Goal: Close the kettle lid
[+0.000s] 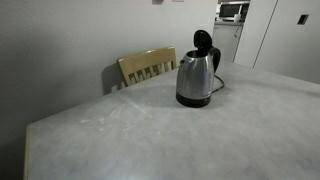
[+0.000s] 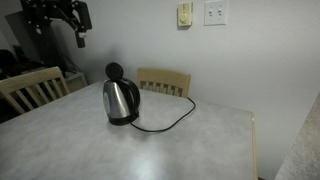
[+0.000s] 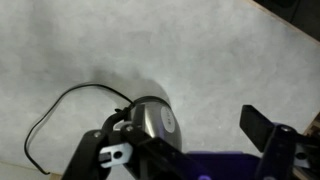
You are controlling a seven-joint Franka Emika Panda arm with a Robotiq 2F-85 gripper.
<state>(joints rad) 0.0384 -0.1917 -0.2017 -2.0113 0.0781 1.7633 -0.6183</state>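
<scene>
The steel kettle [image 1: 194, 78] stands on the grey table [image 1: 150, 135] on its black base, and shows in both exterior views [image 2: 120, 100]. The black kettle lid [image 1: 202, 42] stands hinged open and upright above the top opening [image 2: 115, 71]. My gripper [image 2: 80, 32] hangs high above the table, up and to the left of the kettle, well apart from it. In the wrist view the kettle [image 3: 152, 120] lies far below, partly behind one finger. The gripper [image 3: 190, 128] is open and empty.
The kettle's black cord [image 2: 170, 120] loops across the table towards the wall. Wooden chairs stand at the table's edges [image 1: 147, 66] [image 2: 165, 82] [image 2: 30, 88]. Wall fittings [image 2: 214, 12] sit above. A microwave [image 1: 232, 12] is in the background.
</scene>
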